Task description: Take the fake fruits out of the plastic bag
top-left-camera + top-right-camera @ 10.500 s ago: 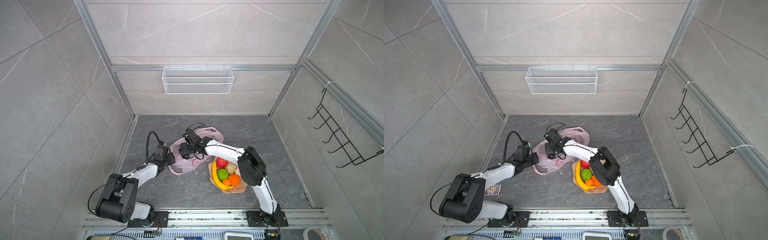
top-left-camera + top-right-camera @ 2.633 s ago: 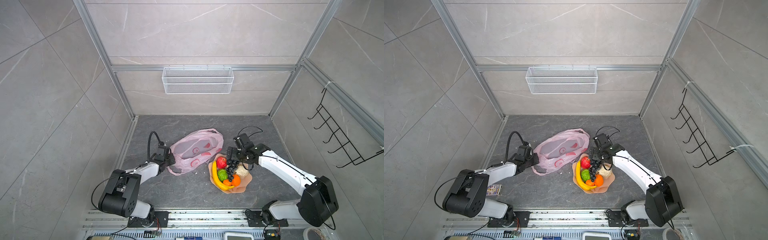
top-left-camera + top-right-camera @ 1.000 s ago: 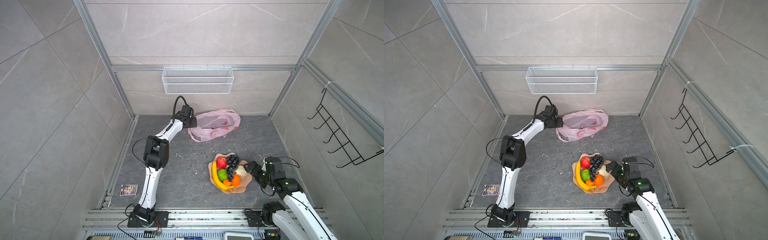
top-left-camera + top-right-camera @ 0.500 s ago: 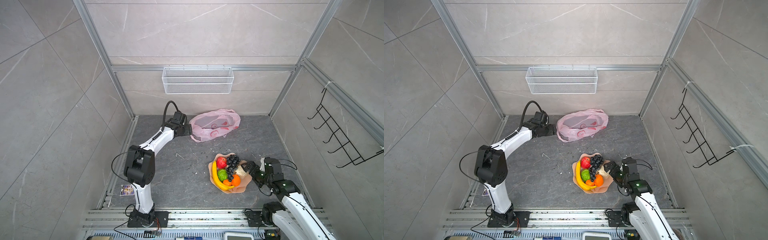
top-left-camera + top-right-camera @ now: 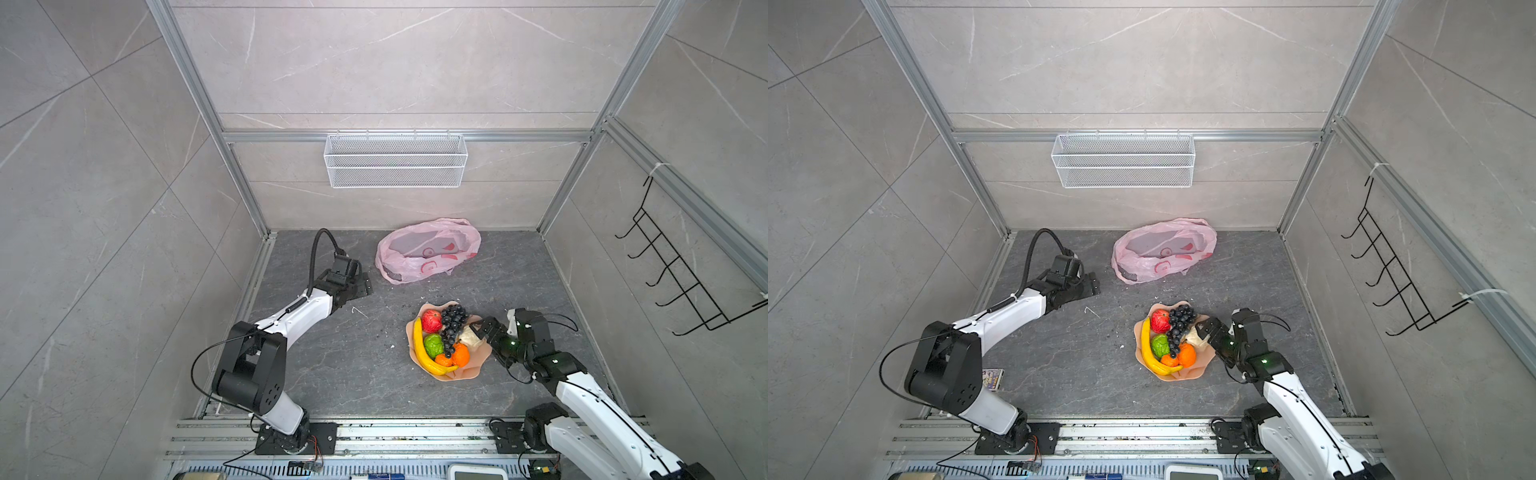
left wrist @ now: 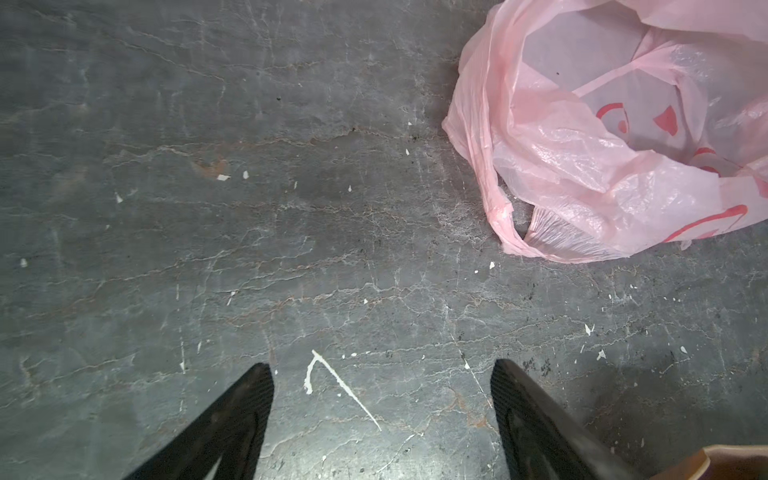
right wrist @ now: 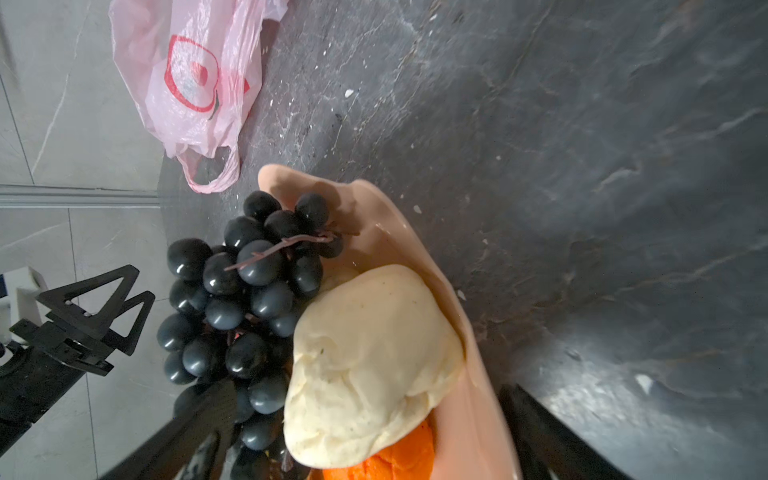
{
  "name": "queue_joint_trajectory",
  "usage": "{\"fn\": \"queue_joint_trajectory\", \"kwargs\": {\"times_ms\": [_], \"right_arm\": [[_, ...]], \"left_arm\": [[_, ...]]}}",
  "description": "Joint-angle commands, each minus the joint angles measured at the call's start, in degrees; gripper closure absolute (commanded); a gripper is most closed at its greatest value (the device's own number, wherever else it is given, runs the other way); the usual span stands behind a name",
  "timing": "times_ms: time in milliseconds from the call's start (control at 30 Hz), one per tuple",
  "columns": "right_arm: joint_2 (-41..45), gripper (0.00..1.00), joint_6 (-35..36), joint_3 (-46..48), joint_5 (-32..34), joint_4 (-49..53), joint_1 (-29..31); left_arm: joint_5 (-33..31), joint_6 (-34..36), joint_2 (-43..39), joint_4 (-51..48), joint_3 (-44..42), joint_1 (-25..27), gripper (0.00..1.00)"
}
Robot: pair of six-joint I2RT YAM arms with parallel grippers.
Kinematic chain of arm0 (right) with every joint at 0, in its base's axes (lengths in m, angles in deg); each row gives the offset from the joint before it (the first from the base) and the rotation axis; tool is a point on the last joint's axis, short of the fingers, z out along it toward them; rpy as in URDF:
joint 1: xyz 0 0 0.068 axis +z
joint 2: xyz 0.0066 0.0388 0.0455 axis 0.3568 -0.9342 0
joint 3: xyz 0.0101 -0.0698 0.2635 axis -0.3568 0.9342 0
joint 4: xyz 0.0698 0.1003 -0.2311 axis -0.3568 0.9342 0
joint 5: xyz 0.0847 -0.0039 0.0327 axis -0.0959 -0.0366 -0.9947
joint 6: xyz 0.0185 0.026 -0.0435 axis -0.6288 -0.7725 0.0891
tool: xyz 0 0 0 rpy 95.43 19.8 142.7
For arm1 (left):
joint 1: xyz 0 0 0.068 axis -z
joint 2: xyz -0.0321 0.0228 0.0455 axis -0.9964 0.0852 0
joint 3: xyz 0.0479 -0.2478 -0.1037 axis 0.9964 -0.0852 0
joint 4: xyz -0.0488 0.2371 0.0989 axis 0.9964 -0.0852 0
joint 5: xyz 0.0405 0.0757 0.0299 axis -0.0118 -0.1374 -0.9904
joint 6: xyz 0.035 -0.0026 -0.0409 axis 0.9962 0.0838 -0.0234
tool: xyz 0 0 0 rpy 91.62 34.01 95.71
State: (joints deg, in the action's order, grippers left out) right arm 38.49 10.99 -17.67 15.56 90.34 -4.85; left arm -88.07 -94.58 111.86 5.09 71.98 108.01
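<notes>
Hovering: left gripper (image 5: 365, 286), jaws spread, empty, nearer arm; plastic bag (image 5: 428, 251) lying at 2 o'clock, long axis 8-to-2. Right gripper (image 5: 481, 332) gaping, gripping nothing, straddling beige lump (image 7: 365, 365).

Open floor (image 5: 332, 374) between plastic bag (image 5: 428, 253) and plate (image 5: 462, 374), fake fruits (image 5: 451, 326) crowding plate

Spread wide — left end effector (image 6: 380, 365), right end effector (image 7: 363, 395)
</notes>
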Motion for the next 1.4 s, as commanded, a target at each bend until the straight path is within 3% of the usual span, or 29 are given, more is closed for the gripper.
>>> {"fn": "queue_joint_trajectory", "kwargs": {"times_ms": [0, 300, 800, 1033, 1367], "right_arm": [[-3.00, 0.00, -2.70, -0.81, 3.44, -5.82, 3.94], [-16.21, 0.00, -6.58, -5.27, 8.75, -16.79, 13.89], [-35.59, 0.00, -5.88, -15.67, 10.09, -26.32, 20.03], [-36.32, 0.00, -2.68, -16.36, 10.18, -25.75, 20.18], [-29.69, 0.00, 4.69, -17.10, 13.36, -12.02, 16.85]], "left_arm": [[-3.07, -1.29, -4.78, 3.35, -2.38, 0.23, 0.13], [-6.15, -2.27, -11.40, 3.56, -11.79, 0.13, 0.13], [-8.46, -2.18, -17.66, 1.88, -18.36, -0.88, 0.13], [-9.24, -2.17, -18.59, 2.00, -18.93, -1.10, 0.12], [-15.04, 1.71, -21.09, 2.20, -18.31, -2.08, 0.11]]}}
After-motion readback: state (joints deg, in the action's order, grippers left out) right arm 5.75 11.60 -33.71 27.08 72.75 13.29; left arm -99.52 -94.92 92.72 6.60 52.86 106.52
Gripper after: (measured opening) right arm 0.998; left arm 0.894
